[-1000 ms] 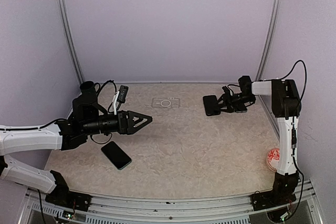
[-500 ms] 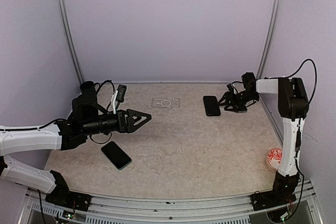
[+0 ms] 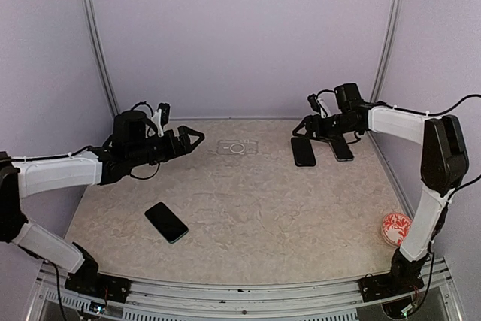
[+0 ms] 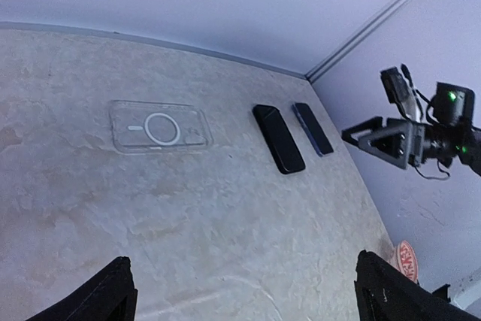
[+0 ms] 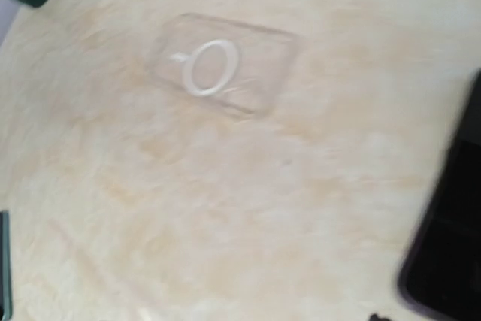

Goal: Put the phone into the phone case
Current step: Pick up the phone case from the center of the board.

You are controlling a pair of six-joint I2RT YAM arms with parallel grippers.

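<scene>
Far left: L arm's black two-finger gripper (image 3: pixel 197 137) above the beige marbled tabletop (image 3: pixel 263 216), pointed twd centre, jaws spread wide, nothing betw them. In L wrist view, just the two black fingers (image 4: pixel 113 295) at the bottom corners, well apart.

Front-left, below that gripper & well apart from it: dark slab phone w/ teal edge (image 3: pixel 166 222), flat on the top, lying at an angle, untouched.

Centre-back: clear plastic phone case w/ white ring (image 3: pixel 237 146), flat on the table, empty.

Right of the case, apart from it: glossy black phone (image 3: pixel 303 151), flat, long axis front-to-back. Just beside that, not touching: slimmer grey-blue phone (image 3: pixel 341 149), same lie.

Over those two: R arm's black gripper (image 3: pixel 307 128), off the surface, above the black phone's far end. Jaws parted. R wrist view blurred, showing case, tabletop & a dark phone edge at right.

Front-right, near R arm's base: small red-and-white round item (image 3: pixel 395 228) on the table.
</scene>
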